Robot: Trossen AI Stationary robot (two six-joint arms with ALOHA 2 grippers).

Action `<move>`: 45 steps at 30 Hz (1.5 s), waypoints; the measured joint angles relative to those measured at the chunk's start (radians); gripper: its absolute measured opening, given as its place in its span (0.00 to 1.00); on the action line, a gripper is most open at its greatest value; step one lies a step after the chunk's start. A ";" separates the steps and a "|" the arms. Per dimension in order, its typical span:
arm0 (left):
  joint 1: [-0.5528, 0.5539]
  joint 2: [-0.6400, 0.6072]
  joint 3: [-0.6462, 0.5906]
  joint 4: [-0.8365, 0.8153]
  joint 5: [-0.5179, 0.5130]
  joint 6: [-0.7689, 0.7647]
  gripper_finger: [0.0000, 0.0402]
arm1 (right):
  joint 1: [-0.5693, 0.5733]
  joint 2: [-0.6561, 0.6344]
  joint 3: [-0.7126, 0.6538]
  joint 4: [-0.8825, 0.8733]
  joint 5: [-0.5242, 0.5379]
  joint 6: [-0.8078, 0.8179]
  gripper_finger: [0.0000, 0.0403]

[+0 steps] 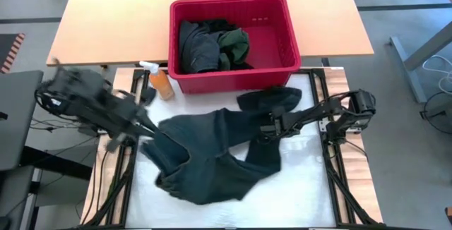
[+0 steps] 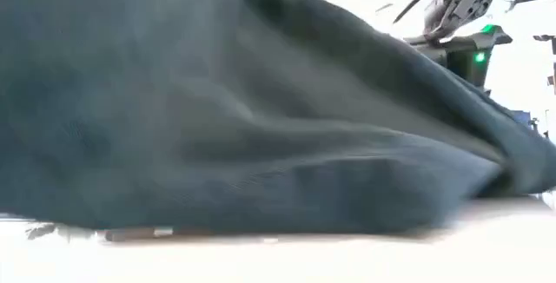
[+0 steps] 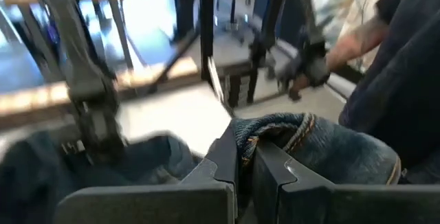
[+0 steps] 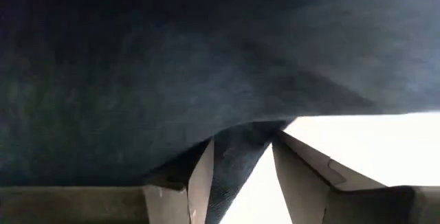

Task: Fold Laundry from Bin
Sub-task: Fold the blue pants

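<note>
From table height almost everything is hidden behind a dark blue pair of jeans [image 2: 261, 118] that fills the picture, with only a green light and part of an arm showing at the far right. The left arm is blurred from above, so its outline is hard to make out. The table [image 1: 304, 166] has a white top in the near part and pale wood farther away; a person's arm and metal frames show in the room behind. The jeans lie spread and crumpled on the white part, near the red bin [image 1: 233, 43], which holds more dark and green laundry [image 1: 212, 46]; an orange spray bottle [image 1: 159, 82] stands beside its left corner. The left gripper [image 3: 245, 165] has its jaws closed on the waistband. The right gripper [image 4: 240, 165] has its jaws around a fold of the denim.
</note>
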 joint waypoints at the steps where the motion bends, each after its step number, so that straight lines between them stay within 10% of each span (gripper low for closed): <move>1: -0.006 -0.005 -0.051 0.030 -0.002 -0.014 0.00 | 0.008 -0.019 0.000 -0.019 -0.003 0.024 0.43; 9: -0.033 -0.216 -0.585 0.400 -0.121 -0.188 0.00 | 0.176 -0.330 0.000 -0.119 -0.005 0.152 0.43; 16: -0.014 -0.468 -0.903 0.500 -0.284 -0.325 0.00 | 0.291 -0.481 0.002 0.503 -0.074 -0.143 0.49; 30: -0.014 -0.602 -1.038 0.457 -0.457 -0.340 0.00 | 0.111 0.070 0.033 1.278 -0.522 -0.208 0.68; 45: -0.014 -0.602 -1.038 0.416 -0.412 -0.375 0.00 | 0.134 0.353 0.347 1.098 -0.580 -0.277 0.65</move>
